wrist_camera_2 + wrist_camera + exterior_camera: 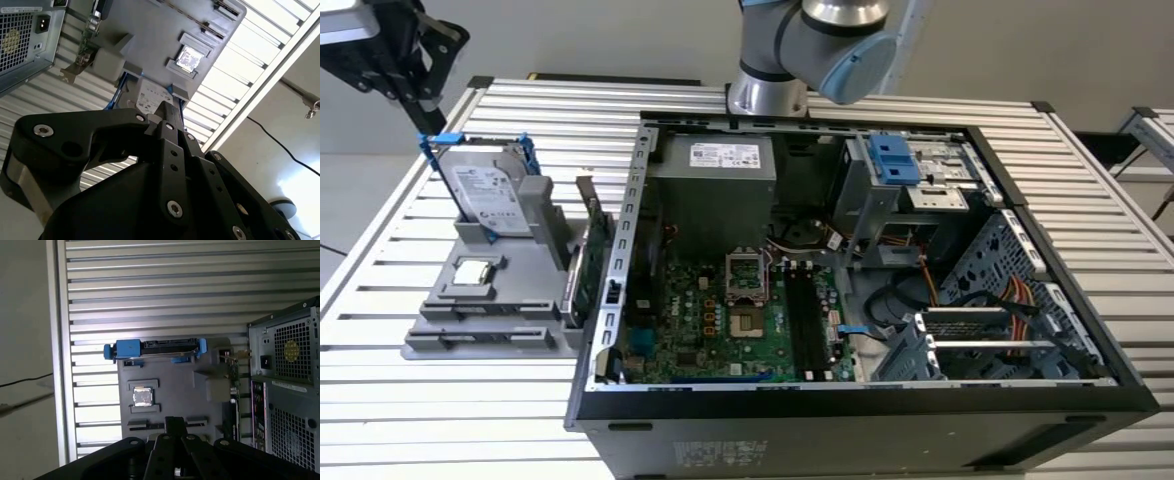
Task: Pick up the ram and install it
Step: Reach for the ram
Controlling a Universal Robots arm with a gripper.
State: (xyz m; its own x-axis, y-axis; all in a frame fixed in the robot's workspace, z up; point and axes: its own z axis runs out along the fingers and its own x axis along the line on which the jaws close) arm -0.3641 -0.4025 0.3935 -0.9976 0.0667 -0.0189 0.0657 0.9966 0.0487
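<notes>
My black gripper (426,122) hangs high at the exterior view's far left, above the back end of a grey parts holder (520,338). Its fingertips are pressed together, and I see nothing between them in both wrist views (167,109) (174,421). I cannot make out the ram; it is hidden or out of view. The holder lies below the fingertips in the first wrist view, with narrow slots (145,425) near them. The open computer case (1014,180) lies to the exterior view's right, and its green motherboard (707,320) has long black memory slots (803,320).
In the holder stand a hard drive (491,200) in a blue caddy, a small silver processor chip (475,270) and an upright green expansion card (591,262) beside the case wall. The arm's base (767,95) stands behind the case. Everything rests on a slatted metal table (440,420).
</notes>
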